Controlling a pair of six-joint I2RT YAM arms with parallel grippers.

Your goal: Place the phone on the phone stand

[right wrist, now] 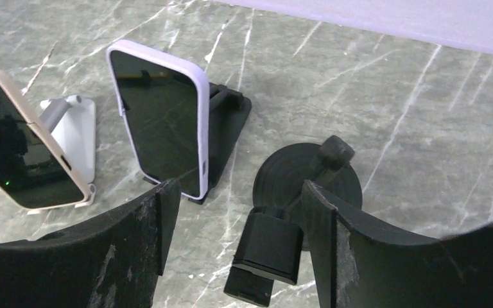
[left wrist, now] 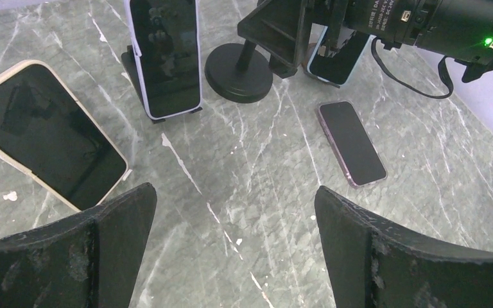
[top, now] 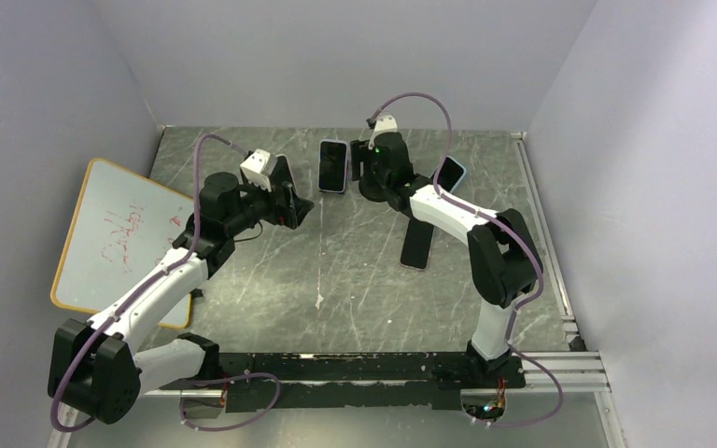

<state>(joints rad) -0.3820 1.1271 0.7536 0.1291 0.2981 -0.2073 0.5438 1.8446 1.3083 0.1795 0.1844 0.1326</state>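
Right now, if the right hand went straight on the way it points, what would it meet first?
The right hand would likely meet the empty black stand first; its cradle sits between the fingers, though depth is unclear.

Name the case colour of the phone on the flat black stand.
Pale lilac; the phone shows clearest in the right wrist view.

Grey-green marbled table (top: 355,289), streaked with white veins. A dark phone (left wrist: 352,142) lies flat on it, screen up (its edge looks purple). Further back, three supports stand on the surface. A white stand (right wrist: 70,138) bears a beige-cased phone (right wrist: 19,154), and a black folding stand (right wrist: 228,122) bears a lilac-cased phone (right wrist: 160,122). The third is a round-based black stand (left wrist: 231,77).
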